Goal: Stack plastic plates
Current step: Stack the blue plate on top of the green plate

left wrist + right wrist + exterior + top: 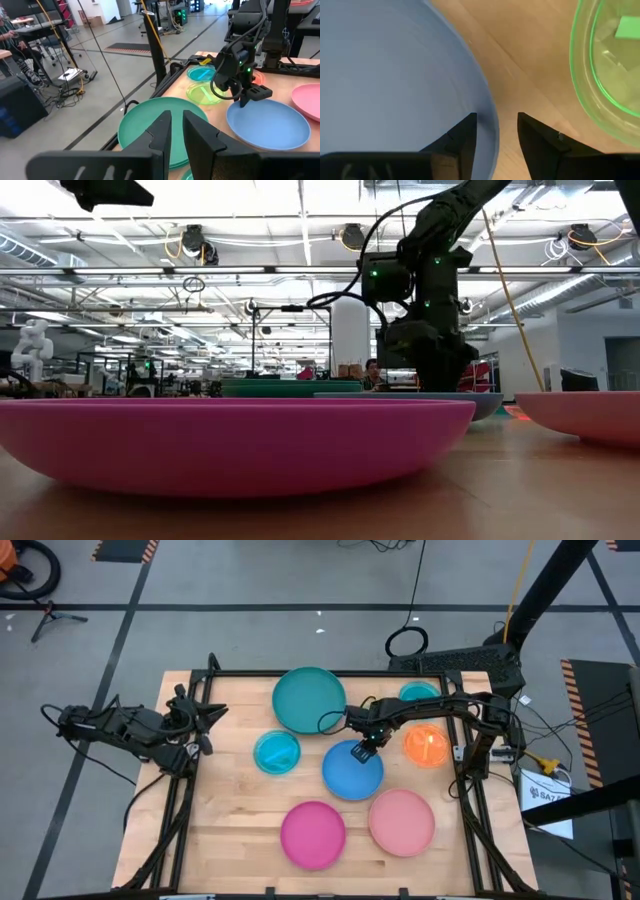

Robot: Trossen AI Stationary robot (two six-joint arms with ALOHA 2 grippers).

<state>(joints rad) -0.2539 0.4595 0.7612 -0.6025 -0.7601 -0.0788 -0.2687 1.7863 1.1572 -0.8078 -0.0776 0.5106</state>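
A blue plate (352, 772) lies flat on the table at mid-right. My right gripper (365, 748) is open at the plate's far rim (487, 107), pointing down, one finger over the plate's inside and one outside over the wood. I cannot see either finger touching the rim. It also shows in the left wrist view (247, 97). Around it lie a teal plate (310, 700), a small cyan plate (276, 752), a magenta plate (313, 833), a pale pink plate (402, 821), an orange plate (426, 745) and a lime-green plate (610, 65). My left gripper (205, 720) waits at the table's left edge, its fingers a narrow gap apart (176, 112).
Another small cyan plate (420, 693) lies at the far right, behind the lime-green one (202, 92). A black frame (250, 673) runs around the table's edges. Bare wood shows at the near left (225, 820). A person sits in the room beyond (372, 372).
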